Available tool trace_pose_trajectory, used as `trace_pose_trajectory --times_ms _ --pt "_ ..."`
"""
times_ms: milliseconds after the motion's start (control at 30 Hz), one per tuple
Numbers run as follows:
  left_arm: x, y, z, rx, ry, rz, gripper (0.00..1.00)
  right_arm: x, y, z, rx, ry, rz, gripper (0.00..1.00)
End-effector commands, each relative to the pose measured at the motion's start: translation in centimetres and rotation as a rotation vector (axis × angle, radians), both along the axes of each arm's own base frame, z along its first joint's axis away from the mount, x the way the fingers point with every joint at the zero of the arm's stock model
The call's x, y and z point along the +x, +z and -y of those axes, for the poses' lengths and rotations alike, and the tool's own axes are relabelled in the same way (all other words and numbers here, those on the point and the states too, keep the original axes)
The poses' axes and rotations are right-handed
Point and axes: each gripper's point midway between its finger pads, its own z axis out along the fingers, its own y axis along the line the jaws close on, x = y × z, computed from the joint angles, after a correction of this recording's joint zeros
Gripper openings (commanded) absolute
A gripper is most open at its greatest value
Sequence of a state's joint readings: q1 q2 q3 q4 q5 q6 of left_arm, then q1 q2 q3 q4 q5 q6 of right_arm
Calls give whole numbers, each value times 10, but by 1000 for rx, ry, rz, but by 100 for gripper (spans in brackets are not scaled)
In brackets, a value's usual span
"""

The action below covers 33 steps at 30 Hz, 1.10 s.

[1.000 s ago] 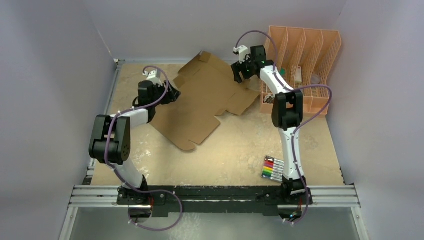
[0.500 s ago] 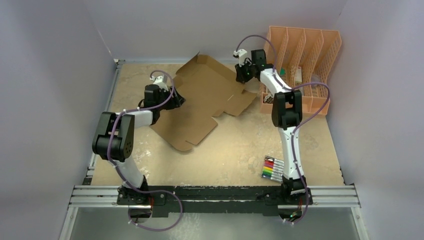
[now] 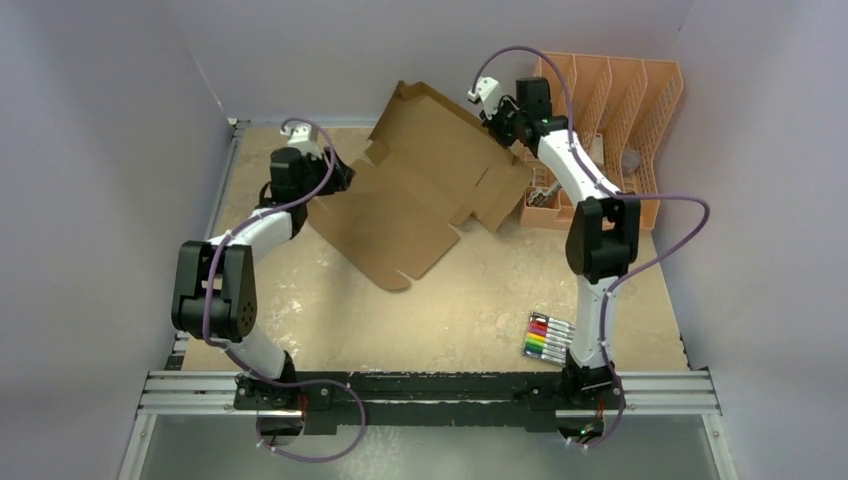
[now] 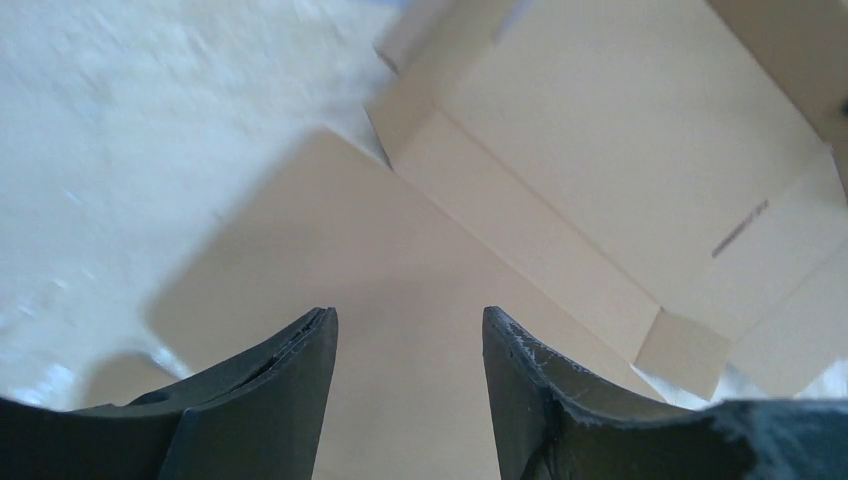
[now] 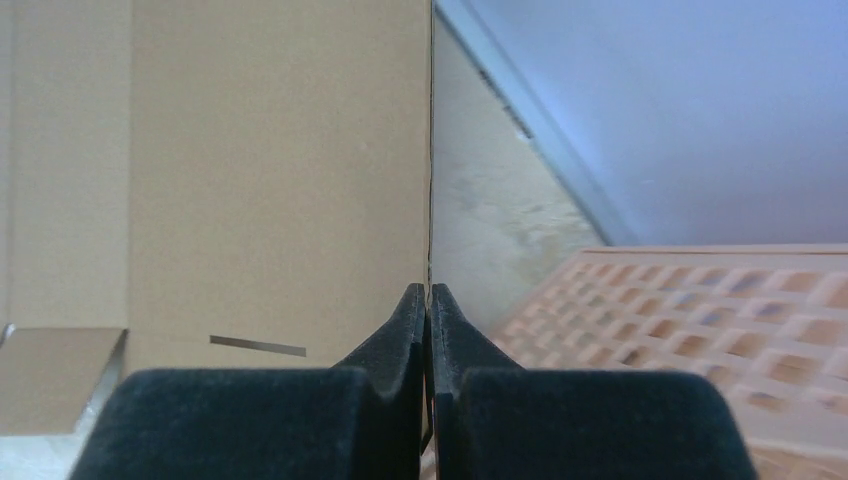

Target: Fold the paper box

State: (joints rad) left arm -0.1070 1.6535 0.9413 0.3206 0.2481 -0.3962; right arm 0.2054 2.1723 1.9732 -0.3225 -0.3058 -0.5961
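Brown paper box (image 3: 425, 185), an unfolded creased sheet, tilted, far right edge raised.

The paper box (image 3: 420, 190) is plain brown cardboard: matt, smooth-faced, with pressed creases. The tabletop (image 3: 480, 300) under it looks like pale mottled board, dull and scuffed. At its far right corner the organizer (image 3: 640, 90) is peach plastic lattice with a faint sheen. The right gripper (image 5: 428, 300) is matt black, perhaps soft-padded — the close view is blurry. The left gripper (image 4: 410, 340) is hard black plastic, scratched at the edges. A brushed metal rail (image 3: 670, 385) lines the near edge.
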Motion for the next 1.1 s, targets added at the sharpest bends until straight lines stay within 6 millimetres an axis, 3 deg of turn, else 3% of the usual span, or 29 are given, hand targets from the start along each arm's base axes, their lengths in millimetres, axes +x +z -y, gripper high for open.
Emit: trace_pose_trajectory --times_ms 0,233,333,533,600,733,900,1067 --pt "27 69 -30 21 73 185 55 -6 71 -2 -180 66 255 0" --pt "39 90 -76 -16 175 258 54 -30 101 -11 -346 85 357 0" --pt "45 92 -84 -2 184 274 54 -42 106 -17 -408 88 401 0" --pt "50 84 -78 15 134 291 54 -71 115 -33 -468 108 490 0" --pt "53 78 -79 49 118 293 54 -83 109 -38 -479 137 472 0" --pt "65 74 -79 114 76 320 54 -105 99 -43 -521 166 469 0" --pt "84 75 -81 123 43 364 54 -129 103 -55 -575 202 537 0" --pt "93 64 -54 86 -147 390 54 -146 106 -67 -605 255 607 0"
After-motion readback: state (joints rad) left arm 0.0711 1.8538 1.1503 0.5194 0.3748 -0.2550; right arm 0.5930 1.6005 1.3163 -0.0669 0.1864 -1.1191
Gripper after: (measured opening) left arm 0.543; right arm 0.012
